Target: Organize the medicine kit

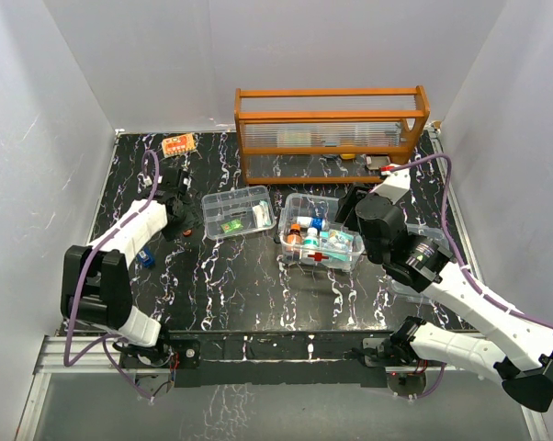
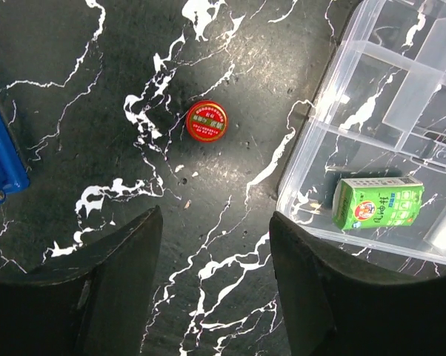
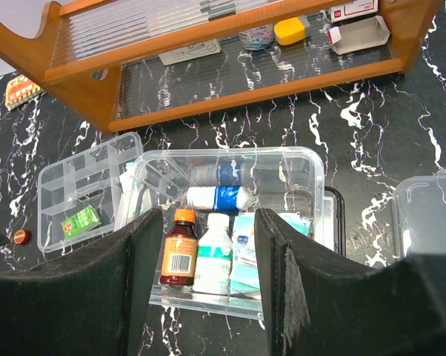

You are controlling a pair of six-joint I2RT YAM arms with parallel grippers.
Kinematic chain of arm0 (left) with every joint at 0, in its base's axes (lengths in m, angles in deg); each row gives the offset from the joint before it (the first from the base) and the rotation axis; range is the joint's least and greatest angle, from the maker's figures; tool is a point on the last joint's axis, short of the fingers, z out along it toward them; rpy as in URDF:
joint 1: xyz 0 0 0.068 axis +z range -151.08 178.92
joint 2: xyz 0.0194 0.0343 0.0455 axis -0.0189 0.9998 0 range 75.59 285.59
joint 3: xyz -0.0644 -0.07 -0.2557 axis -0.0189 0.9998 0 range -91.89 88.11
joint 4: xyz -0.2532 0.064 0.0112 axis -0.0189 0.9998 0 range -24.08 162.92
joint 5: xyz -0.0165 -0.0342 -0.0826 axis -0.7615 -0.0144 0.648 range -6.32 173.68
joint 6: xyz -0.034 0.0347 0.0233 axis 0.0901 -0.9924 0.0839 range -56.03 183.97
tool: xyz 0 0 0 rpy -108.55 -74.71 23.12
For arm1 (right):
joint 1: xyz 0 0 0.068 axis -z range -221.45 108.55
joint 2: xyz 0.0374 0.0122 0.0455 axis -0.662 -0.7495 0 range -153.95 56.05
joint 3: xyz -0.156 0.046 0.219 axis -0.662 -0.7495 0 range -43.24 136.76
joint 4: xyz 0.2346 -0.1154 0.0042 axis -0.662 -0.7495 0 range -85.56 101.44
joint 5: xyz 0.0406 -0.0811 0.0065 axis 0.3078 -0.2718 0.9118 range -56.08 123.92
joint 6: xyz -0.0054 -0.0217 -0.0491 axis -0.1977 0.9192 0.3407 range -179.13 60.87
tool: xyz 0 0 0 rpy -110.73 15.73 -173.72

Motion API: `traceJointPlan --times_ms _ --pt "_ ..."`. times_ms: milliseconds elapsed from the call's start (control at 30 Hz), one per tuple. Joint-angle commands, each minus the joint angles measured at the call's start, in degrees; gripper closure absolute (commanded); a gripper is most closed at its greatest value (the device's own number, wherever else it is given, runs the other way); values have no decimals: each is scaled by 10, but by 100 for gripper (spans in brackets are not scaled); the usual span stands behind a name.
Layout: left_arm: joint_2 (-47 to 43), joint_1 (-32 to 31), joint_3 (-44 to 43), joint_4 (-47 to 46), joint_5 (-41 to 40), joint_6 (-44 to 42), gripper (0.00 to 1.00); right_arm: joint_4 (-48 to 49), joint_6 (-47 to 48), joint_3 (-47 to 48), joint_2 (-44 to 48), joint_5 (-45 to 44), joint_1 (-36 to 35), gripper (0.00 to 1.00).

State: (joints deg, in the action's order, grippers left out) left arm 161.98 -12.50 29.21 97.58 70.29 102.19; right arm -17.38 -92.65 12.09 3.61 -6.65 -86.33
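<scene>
In the overhead view the medicine kit's clear box [image 1: 321, 243], red cross on its near wall, sits at the centre of the black marbled table [image 1: 258, 294]. Its divided tray [image 1: 240, 211] lies just left of it, and the orange wooden rack [image 1: 332, 96] stands behind both at the top of the frame. An orange blister pack [image 1: 179, 144] lies at the upper left.

The left gripper [image 2: 214, 237] hangs over bare tabletop with its fingers wide apart and nothing between them. In the left wrist view a small red cap [image 2: 207, 121] lies above the gap, clear of both fingers. A corner of the tray takes up the right side, with a small green carton [image 2: 377, 202] in its nearest compartment. A blue object [image 2: 1, 156] is cut off by the left edge (what it is cannot be told).

The right gripper [image 3: 208, 215] hovers over the box with its fingers parted and gripping nothing. Between them, down in the box, stand a brown bottle [image 3: 180, 256] with an orange cap and a white bottle [image 3: 214, 259]. A white and blue bottle lies behind the bottles. The kit's clear lid [image 3: 430, 204] rests on the table at the right edge of that view
</scene>
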Motion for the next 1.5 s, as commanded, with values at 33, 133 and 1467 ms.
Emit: traceJointPlan --times_ms 33,133,1467 --pt "18 12 0 -19 15 -34 39 27 -7 1 8 -12 2 49" --pt "41 23 -4 -27 31 -44 32 28 -8 0 8 -13 2 49" --pt "231 61 -108 7 37 -49 56 32 -4 -1 18 -13 2 51"
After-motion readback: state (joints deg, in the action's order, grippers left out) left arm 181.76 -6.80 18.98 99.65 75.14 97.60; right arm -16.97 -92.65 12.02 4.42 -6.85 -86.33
